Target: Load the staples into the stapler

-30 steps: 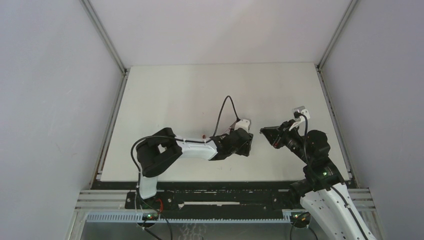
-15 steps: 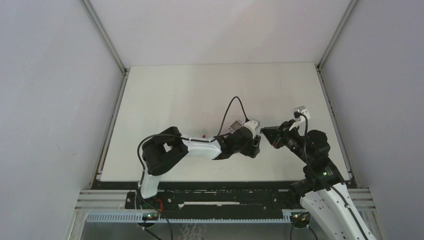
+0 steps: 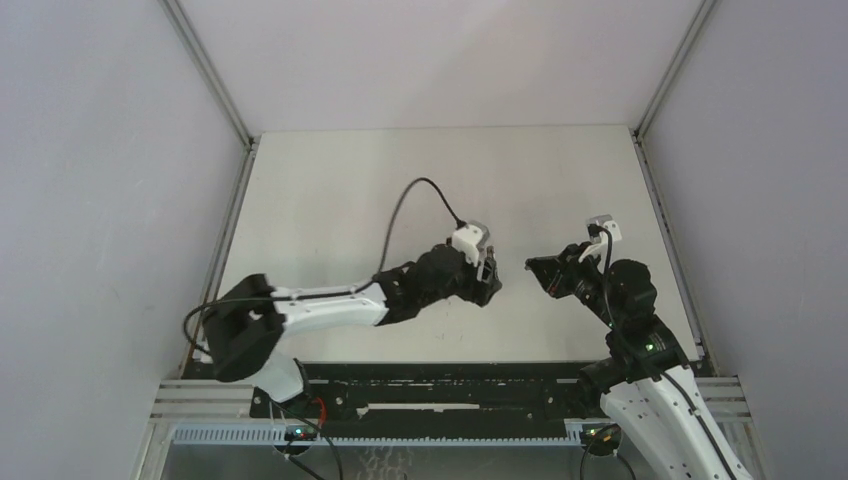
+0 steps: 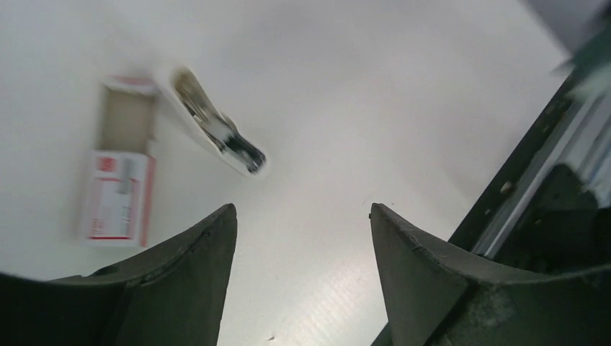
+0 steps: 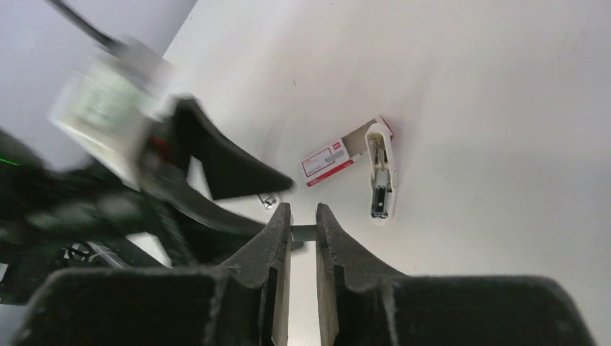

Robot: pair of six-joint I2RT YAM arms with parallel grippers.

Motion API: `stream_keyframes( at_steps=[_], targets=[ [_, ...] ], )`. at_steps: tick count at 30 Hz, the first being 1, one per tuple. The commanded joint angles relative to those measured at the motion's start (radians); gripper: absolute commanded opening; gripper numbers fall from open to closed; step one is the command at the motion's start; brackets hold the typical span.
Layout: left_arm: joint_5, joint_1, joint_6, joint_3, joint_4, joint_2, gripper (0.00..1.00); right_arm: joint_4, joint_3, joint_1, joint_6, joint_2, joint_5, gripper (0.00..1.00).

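Treating the staples point(image 4: 115, 198) as a light card box that probably crushes and skids, you should pinch its sleeve across the long edges. It lies tray-out on the table point(image 4: 375, 94), just beside the stapler point(image 4: 216, 133). Your left gripper point(image 4: 302, 245) hangs wide and empty. Your right gripper point(image 5: 303, 213) is nearly closed on a thin grey strip point(image 5: 302, 232).
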Motion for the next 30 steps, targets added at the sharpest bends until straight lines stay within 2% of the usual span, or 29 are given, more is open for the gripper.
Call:
stream_keyframes(
  at_steps=[1,6,10,13,15,18,21,25,30],
  targets=[
    [-0.033,0.093,0.054,-0.043,-0.057,-0.213,0.73,-0.035,0.037,0.007,-0.017,0.028,0.046,0.09],
    [0.092,0.298,-0.013,-0.128,-0.154,-0.39,0.73,-0.066,0.03,0.043,-0.027,0.124,0.149,0.09],
    [0.102,0.448,-0.034,-0.167,-0.262,-0.569,0.75,-0.039,0.029,0.16,-0.035,0.23,0.283,0.08],
    [0.167,0.54,-0.082,-0.2,-0.291,-0.683,0.76,0.016,0.029,0.23,-0.038,0.335,0.369,0.08],
    [0.222,0.601,-0.101,-0.201,-0.356,-0.746,0.78,0.072,0.029,0.25,-0.044,0.432,0.383,0.09],
    [0.365,0.748,-0.106,-0.17,-0.465,-0.814,0.82,0.156,0.03,0.257,-0.057,0.55,0.383,0.09],
    [0.468,0.871,-0.011,-0.104,-0.62,-0.837,0.83,0.226,0.038,0.261,-0.066,0.656,0.392,0.09],
    [0.327,0.923,0.122,-0.077,-0.729,-0.875,0.83,0.276,0.073,0.269,-0.086,0.76,0.408,0.08],
    [0.266,0.975,0.132,-0.086,-0.722,-0.949,0.84,0.303,0.108,0.278,-0.116,0.834,0.427,0.08]
  ],
)
